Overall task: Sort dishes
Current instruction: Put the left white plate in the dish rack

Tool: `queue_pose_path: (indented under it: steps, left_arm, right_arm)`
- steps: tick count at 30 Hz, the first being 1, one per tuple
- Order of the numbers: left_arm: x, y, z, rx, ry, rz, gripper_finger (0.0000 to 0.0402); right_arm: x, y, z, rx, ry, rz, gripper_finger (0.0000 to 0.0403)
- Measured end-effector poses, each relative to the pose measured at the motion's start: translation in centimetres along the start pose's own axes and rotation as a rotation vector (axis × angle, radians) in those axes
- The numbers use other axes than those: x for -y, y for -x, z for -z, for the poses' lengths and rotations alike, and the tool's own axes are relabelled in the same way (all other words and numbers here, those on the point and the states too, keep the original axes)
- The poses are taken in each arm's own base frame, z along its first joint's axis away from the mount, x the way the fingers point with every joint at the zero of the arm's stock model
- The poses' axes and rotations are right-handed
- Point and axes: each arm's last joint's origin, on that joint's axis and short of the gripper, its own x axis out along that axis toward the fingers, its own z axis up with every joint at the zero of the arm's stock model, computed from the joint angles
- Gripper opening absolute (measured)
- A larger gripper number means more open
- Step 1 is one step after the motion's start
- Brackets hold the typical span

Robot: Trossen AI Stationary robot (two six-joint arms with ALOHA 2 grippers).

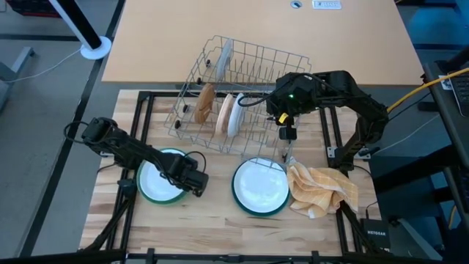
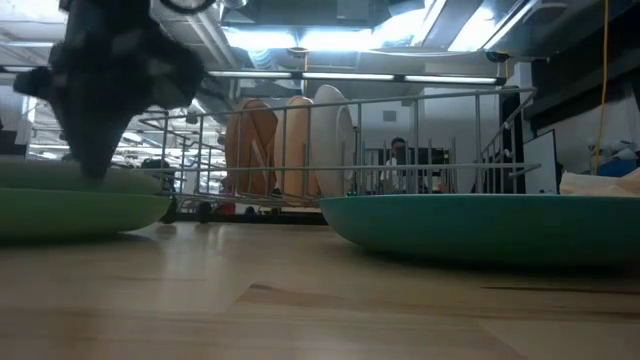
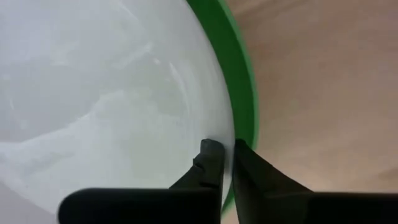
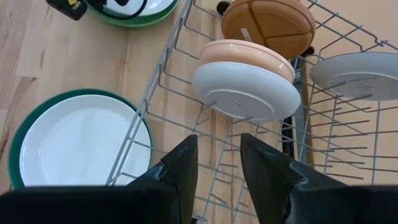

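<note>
Gripping the rim of a round white plate point(image 3: 106, 87), the left gripper point(image 3: 225, 149) has its jaws pinched shut on that edge; the white plate lies inside a larger green round plate point(image 1: 149, 193) on the pale wooden surface point(image 1: 212, 227), at its left. To the right, another white plate point(image 1: 261, 183) sits in a teal-blue round plate point(image 1: 242, 203), just beside a crumpled yellow checked cloth point(image 1: 322, 189). The right gripper point(image 4: 219, 149) hangs over the grey wire rack point(image 1: 253, 62) with its jaws moderately apart, holding nothing. In the rack stand on edge a brown wood-coloured plate point(image 1: 204, 103), a tan plate point(image 1: 224, 111) and a white plate point(image 1: 234, 116), close together, with a grey plate point(image 1: 223, 59) farther back.
</note>
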Motion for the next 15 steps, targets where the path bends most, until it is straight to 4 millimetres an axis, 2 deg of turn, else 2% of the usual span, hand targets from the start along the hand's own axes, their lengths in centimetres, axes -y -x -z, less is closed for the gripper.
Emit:
queue_pose_path:
  steps: [4,8,11,15]
  left_arm:
    - [0.9,1.4,-0.1,-0.008,-0.027,0.044,0.0]
    - [1.5,2.5,-0.1,-0.003,-0.032,0.08,0.0002]
    - [1.9,3.1,-0.2,0.001,-0.033,0.107,0.0002]
    - [2.3,3.8,-0.2,0.002,-0.036,0.133,0.0002]
  right_arm:
    - [-0.1,0.0,0.0,-0.001,0.001,-0.024,0.0127]
    - [-0.5,0.0,0.0,0.03,0.0,-0.157,0.0127]
    - [-1.3,0.0,-0.2,0.053,0.018,-0.265,0.0127]
    - [-3.1,-1.0,-0.4,0.019,0.084,-0.319,0.0127]
